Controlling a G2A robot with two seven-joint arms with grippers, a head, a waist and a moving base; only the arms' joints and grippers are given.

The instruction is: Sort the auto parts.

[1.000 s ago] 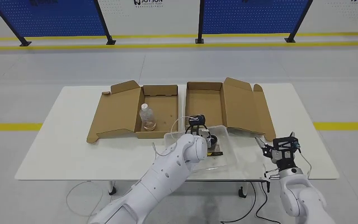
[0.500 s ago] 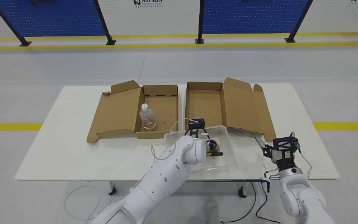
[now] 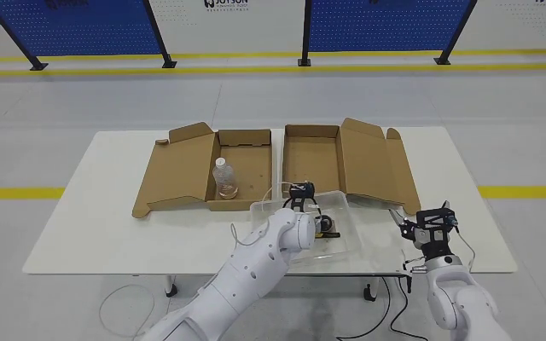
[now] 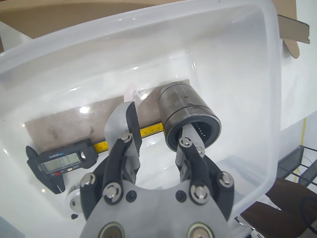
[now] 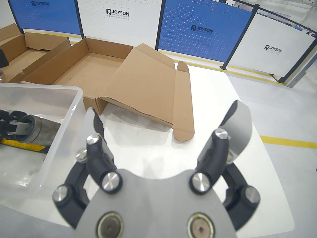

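Left gripper (image 4: pixel 161 122): it is being held low inside the clear plastic bin (image 4: pixel 270 75), with its jaws being kept partly open. 1 finger (image 4: pixel 194 134) is being lodged in the bore of the metal bearing, while the other is being kept outside, apart from the bearing's wall, so nothing is being clamped.
Metal bearing (image 4: pixel 184 107): a short steel cylinder ringed by 2 dark grooves is being seen on its side on the bin floor. Its open end is being turned toward the left wrist camera, and it is lying just beside the caliper's yellow scale.
Digital caliper (image 4: pixel 62 161): it is being seen flat on the bin floor, display facing up, with its yellow rule being crossed by the left gripper's fingers.
Small silver round part (image 4: pixel 73 199): it is being partly hidden by the left gripper, near the caliper's jaws.
Bin position: the bin is being seen at the near edge of the white table (image 3: pixel 111 213), just in front of 2 open cardboard boxes.
Right gripper (image 5: pixel 164 111): it is being held above the table's right near corner, well apart from the bin. Its jaws are being kept spread wide, with nothing between them.
Left cardboard box (image 3: pixel 243 166): a clear bottle (image 3: pixel 224 177) is being seen upright in it.
Right cardboard box (image 3: pixel 311 162): its lid is being seen folded out to the right.
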